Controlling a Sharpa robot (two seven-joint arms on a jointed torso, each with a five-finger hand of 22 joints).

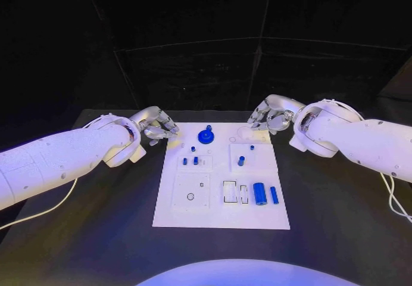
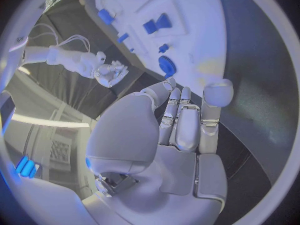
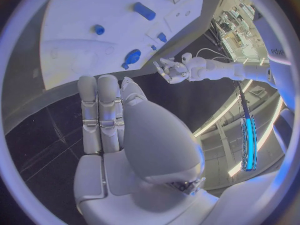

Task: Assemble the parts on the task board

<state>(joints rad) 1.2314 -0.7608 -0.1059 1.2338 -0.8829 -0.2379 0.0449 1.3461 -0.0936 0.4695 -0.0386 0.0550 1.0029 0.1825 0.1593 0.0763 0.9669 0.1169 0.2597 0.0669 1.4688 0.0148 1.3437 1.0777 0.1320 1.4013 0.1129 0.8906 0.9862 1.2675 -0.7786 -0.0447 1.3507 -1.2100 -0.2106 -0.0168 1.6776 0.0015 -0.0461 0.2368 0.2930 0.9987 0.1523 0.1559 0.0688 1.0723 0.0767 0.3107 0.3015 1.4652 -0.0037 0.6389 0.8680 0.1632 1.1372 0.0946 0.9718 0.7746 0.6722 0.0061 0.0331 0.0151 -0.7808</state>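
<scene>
Task board barely started, both hands empty at its far end

The task board [image 1: 221, 205] lies mid-surface; a blue knob [image 1: 206, 134] stands at its far edge, small pegs [image 1: 196, 160] seem seated in front of it, while two blue cylinders [image 1: 260, 193] lie loose nearer the robot, still to place. Left robot hand [image 1: 155, 127] and right robot hand [image 1: 270, 118] flank the knob, fingers loosely apart, holding nothing

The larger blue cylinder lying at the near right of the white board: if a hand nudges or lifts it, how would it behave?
The larger blue cylinder lies on its side, so it would probably roll if pushed sideways. It looks rigid and smooth, likely plastic, so possibly slippery between metal fingers. Being small, it is probably light.
</scene>
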